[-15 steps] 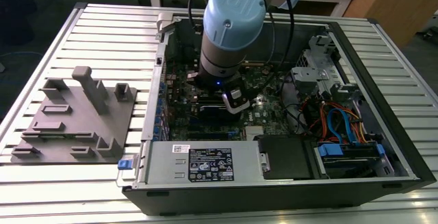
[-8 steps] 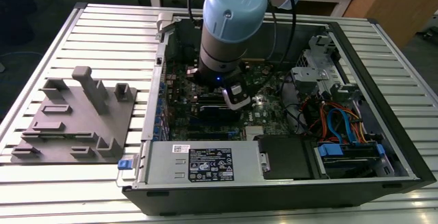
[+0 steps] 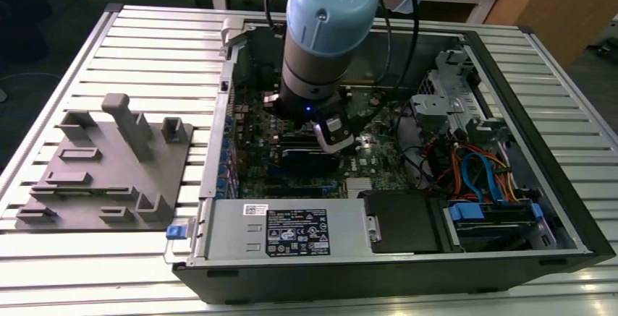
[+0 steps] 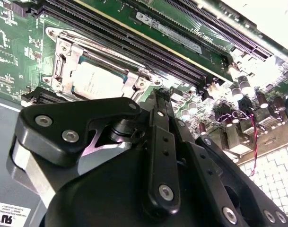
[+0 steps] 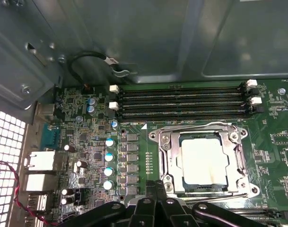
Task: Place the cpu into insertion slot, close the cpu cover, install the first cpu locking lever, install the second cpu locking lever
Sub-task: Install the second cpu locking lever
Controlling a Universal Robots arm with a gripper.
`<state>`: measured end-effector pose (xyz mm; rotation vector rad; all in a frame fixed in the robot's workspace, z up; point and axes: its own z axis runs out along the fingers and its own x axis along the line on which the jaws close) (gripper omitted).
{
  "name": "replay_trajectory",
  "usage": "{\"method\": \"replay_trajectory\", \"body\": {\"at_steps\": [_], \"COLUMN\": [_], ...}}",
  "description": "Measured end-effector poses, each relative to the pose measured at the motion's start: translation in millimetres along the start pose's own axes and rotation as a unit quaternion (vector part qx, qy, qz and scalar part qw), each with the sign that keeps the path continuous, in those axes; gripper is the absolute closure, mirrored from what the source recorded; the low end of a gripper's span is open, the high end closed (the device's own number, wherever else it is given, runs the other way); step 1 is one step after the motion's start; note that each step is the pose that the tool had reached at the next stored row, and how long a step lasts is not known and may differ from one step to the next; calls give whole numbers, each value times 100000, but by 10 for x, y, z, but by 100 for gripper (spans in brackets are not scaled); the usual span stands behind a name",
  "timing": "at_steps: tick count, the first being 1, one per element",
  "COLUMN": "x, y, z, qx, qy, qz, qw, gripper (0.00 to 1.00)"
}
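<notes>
The cpu (image 5: 203, 161) (image 4: 98, 80) lies flat in the insertion slot (image 5: 168, 179) of the green motherboard (image 5: 276, 142). Its dull silver top shows through the window of the cpu cover (image 5: 238, 156) (image 4: 68, 59), which lies down over it. A thin wire lever (image 5: 196, 125) runs along the socket edge beside the memory slots. My gripper (image 5: 154, 185) (image 4: 161, 98) is shut with nothing seen between its fingers, its tips just off one corner of the socket. In the exterior view the gripper (image 3: 334, 141) hangs low over the motherboard (image 3: 253, 124), and the arm hides the socket.
Long black memory slots (image 5: 181, 101) run beside the socket. The open computer case (image 3: 502, 63) walls in the board, with a power supply (image 3: 289, 229) at the front and cables and drive bays (image 3: 483, 171) on the exterior view's right. A grey fixture plate (image 3: 106, 164) lies on the table.
</notes>
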<state>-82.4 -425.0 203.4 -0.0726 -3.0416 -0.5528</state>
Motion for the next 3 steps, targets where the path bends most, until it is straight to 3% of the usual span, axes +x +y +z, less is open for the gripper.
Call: {"method": "replay_trajectory", "body": {"at_steps": [3], "x": [0], "y": [1], "z": [-4], "qx": [2], "qy": [0], "qz": [3], "qw": [100000], "gripper": [89]}}
